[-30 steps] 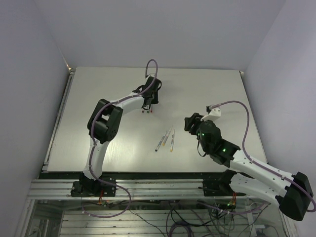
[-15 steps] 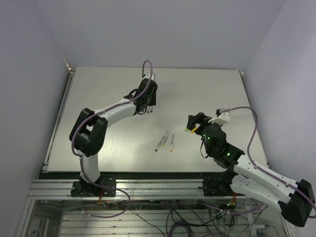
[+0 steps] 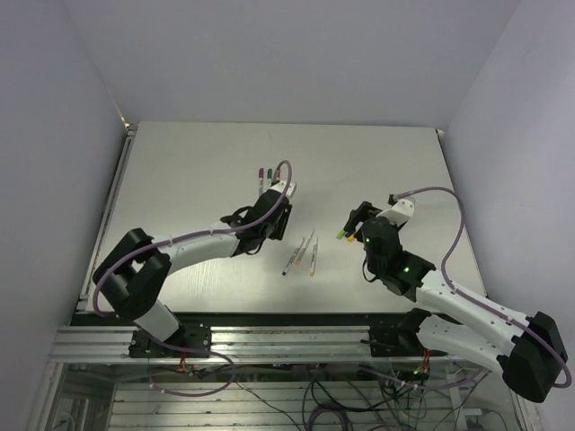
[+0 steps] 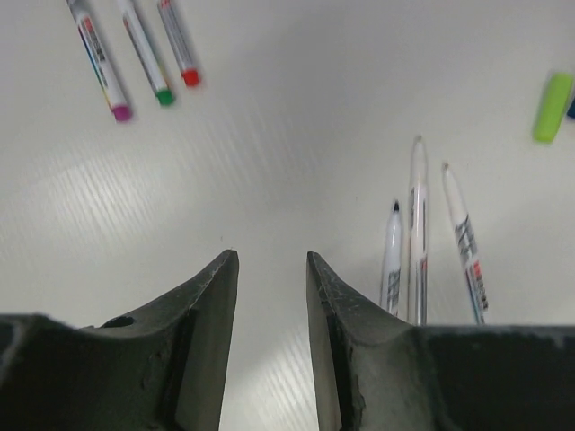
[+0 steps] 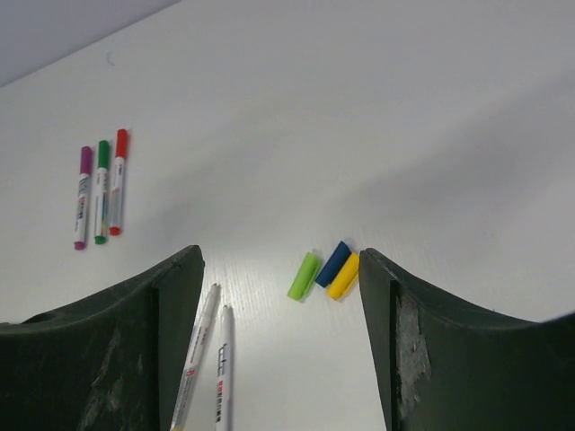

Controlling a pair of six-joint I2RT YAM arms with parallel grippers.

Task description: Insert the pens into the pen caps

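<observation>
Three uncapped whitish pens [image 3: 302, 254] lie side by side mid-table; they also show in the left wrist view [image 4: 417, 235], and two show in the right wrist view [image 5: 208, 357]. Three loose caps lie just right of them: light green [image 5: 305, 276], dark blue [image 5: 334, 263] and yellow [image 5: 343, 276]. Three capped pens, magenta [image 4: 101, 58], green [image 4: 144, 49] and red [image 4: 178, 40], lie together farther back [image 3: 263, 177]. My left gripper [image 4: 272, 260] is open with a narrow gap and empty, left of the uncapped pens. My right gripper [image 5: 278, 256] is wide open and empty, above the caps.
The pale table [image 3: 198, 162] has a metal rail along its near edge [image 3: 269, 334]. Grey walls close in at the back and sides. My left arm's links [image 3: 180, 247] stretch across the table's left half, and the right arm's cable [image 3: 449, 215] loops over the right side.
My left gripper has drawn back from the far capped pens toward the table's middle, leaving them uncovered on the table. My right gripper has shifted slightly over the caps.
</observation>
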